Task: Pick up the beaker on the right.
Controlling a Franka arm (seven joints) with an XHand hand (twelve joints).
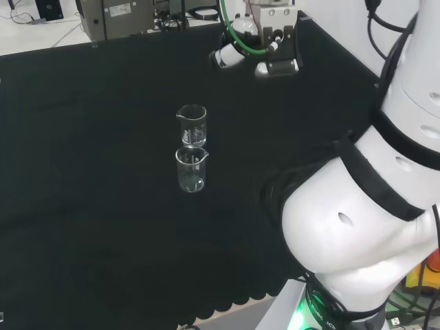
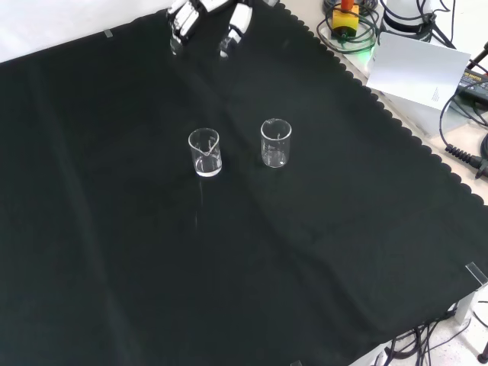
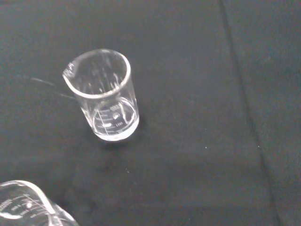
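I am holding my robot hand, fingers relaxed and grasping nothing, high over the desk and well apart from the two upright beakers, leaving clear approach to the right beaker beside the left beaker in the front view.

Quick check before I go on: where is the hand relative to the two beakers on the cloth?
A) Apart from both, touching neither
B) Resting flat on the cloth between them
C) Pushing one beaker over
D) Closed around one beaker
A: in the front view the hand sits at the top edge, well away from the left beaker and the right beaker, both upright.
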